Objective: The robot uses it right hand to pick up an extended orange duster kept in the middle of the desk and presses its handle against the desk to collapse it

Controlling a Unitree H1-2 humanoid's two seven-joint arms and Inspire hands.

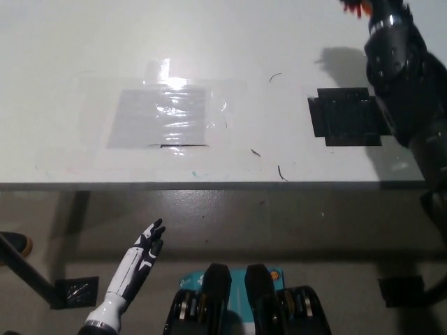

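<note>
Only a scrap of the orange duster (353,6) shows at the top edge of the head view, high above the white desk (279,42). My black right arm reaches up along the right side, and my right hand (386,10) is cut off by the top edge, closed around the duster. The duster's handle is out of sight. A shadow of the hand and duster falls on the desk just below them. My white left hand (142,252) rests open at the lower left, below the desk's front edge.
A black square pad (347,116) lies on the desk at the right, under my right arm. A clear plastic sheet (164,115) is taped down at the middle left. The desk's front edge runs across the middle of the picture, with floor below.
</note>
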